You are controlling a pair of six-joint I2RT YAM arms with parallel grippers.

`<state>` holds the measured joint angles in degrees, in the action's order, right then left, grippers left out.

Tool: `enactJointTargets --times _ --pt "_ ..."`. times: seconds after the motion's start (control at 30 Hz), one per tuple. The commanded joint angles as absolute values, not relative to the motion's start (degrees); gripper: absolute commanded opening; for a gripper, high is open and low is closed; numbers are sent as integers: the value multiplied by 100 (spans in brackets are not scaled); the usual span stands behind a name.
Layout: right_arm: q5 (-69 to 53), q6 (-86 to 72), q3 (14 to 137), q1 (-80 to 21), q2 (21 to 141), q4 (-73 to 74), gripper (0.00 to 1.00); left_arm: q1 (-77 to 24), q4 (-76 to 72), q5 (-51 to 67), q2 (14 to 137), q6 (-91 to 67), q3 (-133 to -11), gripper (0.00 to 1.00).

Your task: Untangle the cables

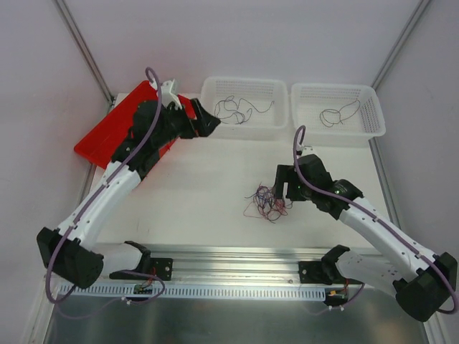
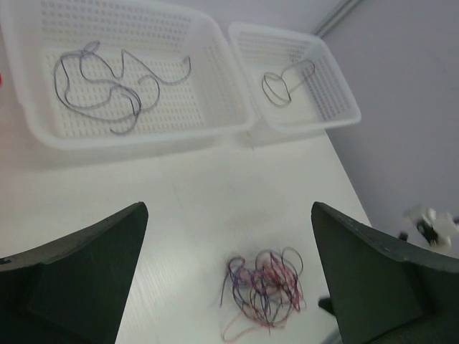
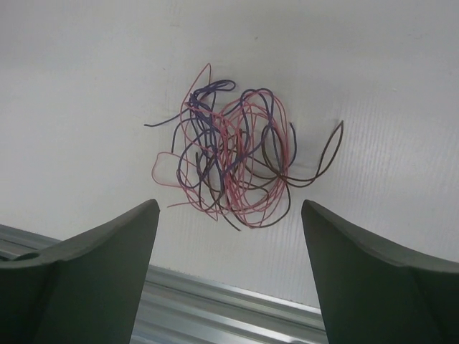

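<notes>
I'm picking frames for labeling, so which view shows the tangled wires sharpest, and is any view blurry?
Right wrist view: the cables are crisp and evenly lit. Left wrist view: slightly soft throughout, so they smear together. Top view: they are too small to tell apart.

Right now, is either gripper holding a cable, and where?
Nothing held: left gripper and right gripper are open; tangled cables lie free on the table.
</notes>
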<state>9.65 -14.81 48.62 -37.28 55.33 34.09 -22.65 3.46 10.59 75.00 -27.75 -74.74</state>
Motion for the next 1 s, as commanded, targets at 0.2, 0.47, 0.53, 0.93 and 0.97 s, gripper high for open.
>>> enactJointTargets --times 0.2,0.47,0.53,0.93,0.97 --pt "449 -1925 4579 -3718 6582 2242 75 -3146 1538 1318 5661 -3329 -4671 99" --pt "-412 -1451 5527 -4350 7768 2170 68 -3691 1556 1231 5019 -4104 -3498 99" --pt "-448 -1328 5791 -4570 7822 2433 69 -3744 1556 1169 5045 -4122 -3533 99" --pt "1537 -2152 5416 -4219 6049 3296 81 -4323 1556 791 6766 -4342 -4991 99" --pt "1582 -2240 5327 -4088 5969 3287 81 -4385 1547 774 7063 -4359 -5123 99"
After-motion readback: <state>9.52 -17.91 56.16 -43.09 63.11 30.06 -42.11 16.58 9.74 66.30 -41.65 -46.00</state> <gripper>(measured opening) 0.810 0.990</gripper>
